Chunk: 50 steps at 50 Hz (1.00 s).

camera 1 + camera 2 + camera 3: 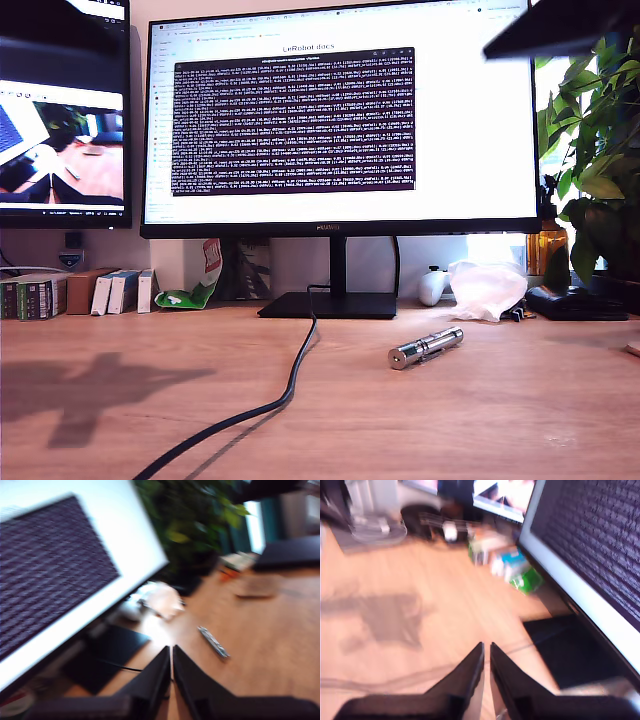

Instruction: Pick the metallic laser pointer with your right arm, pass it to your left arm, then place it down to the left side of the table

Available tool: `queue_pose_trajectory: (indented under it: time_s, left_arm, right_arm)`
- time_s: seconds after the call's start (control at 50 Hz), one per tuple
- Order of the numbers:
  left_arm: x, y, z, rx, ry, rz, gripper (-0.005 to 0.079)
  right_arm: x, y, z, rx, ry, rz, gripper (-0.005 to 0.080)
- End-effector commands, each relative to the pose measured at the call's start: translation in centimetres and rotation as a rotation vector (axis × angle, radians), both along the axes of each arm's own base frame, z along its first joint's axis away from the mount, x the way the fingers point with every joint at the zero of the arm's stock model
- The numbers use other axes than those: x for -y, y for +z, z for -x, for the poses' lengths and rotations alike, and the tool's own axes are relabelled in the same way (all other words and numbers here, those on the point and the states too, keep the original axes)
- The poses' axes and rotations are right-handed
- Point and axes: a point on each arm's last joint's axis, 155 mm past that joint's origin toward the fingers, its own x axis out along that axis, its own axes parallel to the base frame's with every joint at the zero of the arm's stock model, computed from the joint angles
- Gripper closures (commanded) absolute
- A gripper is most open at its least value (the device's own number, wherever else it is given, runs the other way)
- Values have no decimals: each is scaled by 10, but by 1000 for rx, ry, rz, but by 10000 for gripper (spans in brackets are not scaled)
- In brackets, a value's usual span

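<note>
Low desk-level exterior view facing monitor [340, 115], wrist views angled above

My first hand [171, 652] and second hand [486, 650] both have long, pointed, wedge-shaped black jaws.

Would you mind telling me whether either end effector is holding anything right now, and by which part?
Nothing is held. My first gripper and second gripper are shut and empty; the laser pointer lies untouched on the table.
</note>
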Motion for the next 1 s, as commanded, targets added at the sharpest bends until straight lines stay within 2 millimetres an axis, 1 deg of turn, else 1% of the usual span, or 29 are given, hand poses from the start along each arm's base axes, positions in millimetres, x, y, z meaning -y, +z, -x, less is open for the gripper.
queue_pose_trajectory:
  time_s: [0.0, 0.12, 0.28, 0.32, 0.38, 0.4, 0.44, 0.48, 0.52, 0.56, 0.66, 0.76, 0.82, 0.98]
  left_arm:
    - [2, -3, -4, -6, -16, -15, 763]
    - [4, -6, -14, -5, -26, -31, 763]
    - [5, -11, -22, -9, -28, -31, 763]
    - [5, -12, -22, -11, -28, -33, 763]
    - [5, -12, -23, -2, -32, -38, 763]
    - [6, -12, -23, 0, -33, -39, 763]
    - [6, -12, -23, 2, -34, -39, 763]
    - [6, -11, -23, 7, -36, -41, 764]
    - [6, -11, -23, 7, -36, -41, 763]
    - [6, -11, -23, 7, -36, -41, 763]
    - [6, -11, -23, 7, -37, -41, 763]
    - [6, -11, -22, 6, -37, -41, 763]
    - [6, -12, -22, 5, -37, -41, 763]
    - [6, -11, -22, 6, -37, -41, 763]
  right_arm:
    - [-2, -12, -13, 16, 3, 84, 764]
    - [-2, -35, -33, 40, 5, 257, 764]
    - [-9, -62, -51, 83, 66, 442, 764]
    - [-8, -69, -56, 86, 67, 493, 764]
    - [-13, -79, -59, 91, 89, 555, 764]
    - [-12, -84, -60, 95, 91, 591, 764]
    - [-19, -90, -60, 95, 114, 620, 764]
    - [-19, -99, -63, 110, 125, 675, 764]
    - [-19, -106, -67, 138, 142, 724, 764]
    - [-14, -116, -73, 166, 151, 796, 764]
    - [-10, -134, -80, 195, 187, 927, 764]
    - [-16, -147, -80, 189, 228, 950, 764]
    - [-20, -153, -73, 174, 258, 956, 764]
    - [-32, -158, -61, 162, 306, 957, 764]
